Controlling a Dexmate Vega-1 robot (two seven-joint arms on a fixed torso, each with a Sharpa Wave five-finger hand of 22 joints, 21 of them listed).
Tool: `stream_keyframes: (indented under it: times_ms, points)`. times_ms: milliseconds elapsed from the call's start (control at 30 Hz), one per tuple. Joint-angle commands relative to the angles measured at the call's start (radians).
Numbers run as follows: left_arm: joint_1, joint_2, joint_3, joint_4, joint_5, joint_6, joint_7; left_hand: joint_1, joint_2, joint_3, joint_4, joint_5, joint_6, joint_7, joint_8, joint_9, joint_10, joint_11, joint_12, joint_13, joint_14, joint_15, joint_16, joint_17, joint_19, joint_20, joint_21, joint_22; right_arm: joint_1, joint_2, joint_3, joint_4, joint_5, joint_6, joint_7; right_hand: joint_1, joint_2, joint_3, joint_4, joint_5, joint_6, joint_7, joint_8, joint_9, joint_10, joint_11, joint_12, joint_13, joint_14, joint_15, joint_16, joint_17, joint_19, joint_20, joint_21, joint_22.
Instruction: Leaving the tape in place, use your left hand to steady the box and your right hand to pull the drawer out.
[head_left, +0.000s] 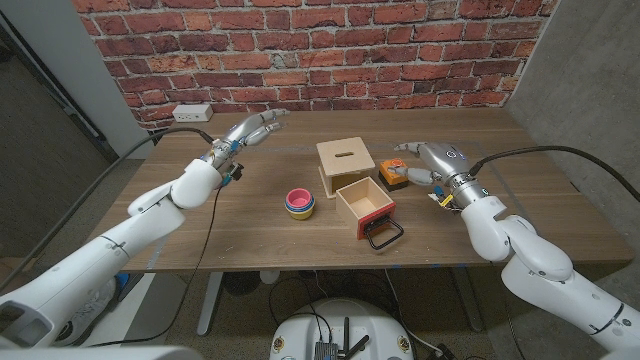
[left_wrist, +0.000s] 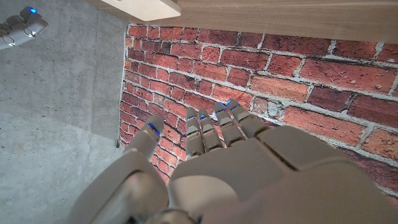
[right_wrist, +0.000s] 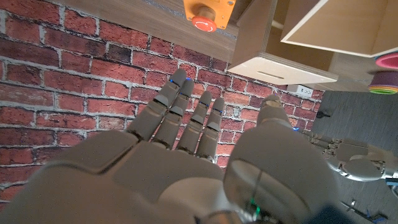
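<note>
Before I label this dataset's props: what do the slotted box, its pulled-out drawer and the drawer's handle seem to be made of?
The pale slotted box looks like unfinished light wood, matte with plain flat panels. The open drawer seems the same wood, its front edge painted or trimmed reddish. The black loop handle looks like thin bent metal or plastic; the view leaves that open.

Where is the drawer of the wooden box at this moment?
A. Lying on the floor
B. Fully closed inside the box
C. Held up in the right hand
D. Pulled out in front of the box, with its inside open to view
D: in the head view the drawer sits on the table, drawn out in front of the wooden box, its pale inside showing and neither hand touching it.
</note>
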Motion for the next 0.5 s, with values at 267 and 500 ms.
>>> stream_keyframes:
  times_ms: [267, 500]
  points:
    - [0.031, -0.090, -0.022, 0.062, -0.131, 0.006, 0.070, 0.020, 0.053, -0.006, -0.021, -0.009, -0.018, 0.012, -0.003, 0.005, -0.021, 0.017, -0.002, 0.003, -0.022, -0.032, 0.000, 0.005, 0.015, -0.106, 0.004, 0.002, 0.116, 0.067, -0.042, 0.111, 0.275, 0.053, -0.144, -0.026, 0.005, -0.007, -0.002, 0.000, -0.034, 0.006, -0.012, -0.002, -0.031, 0.008, 0.002, 0.000, -0.030, -0.068, -0.012, -0.005, -0.010, -0.001, -0.004, 0.000]
    - [0.030, -0.106, -0.017, 0.068, -0.161, 0.011, 0.073, 0.027, 0.059, -0.023, -0.035, -0.012, -0.072, 0.009, -0.008, 0.005, -0.073, 0.025, -0.007, 0.003, -0.063, -0.020, 0.000, 0.007, 0.004, -0.097, 0.000, 0.003, 0.160, 0.083, -0.056, 0.163, 0.369, 0.106, -0.163, -0.038, 0.010, -0.007, -0.004, 0.000, -0.067, -0.002, -0.019, -0.004, -0.065, 0.018, -0.003, -0.004, -0.062, -0.054, -0.022, -0.013, -0.023, -0.002, -0.009, -0.001]
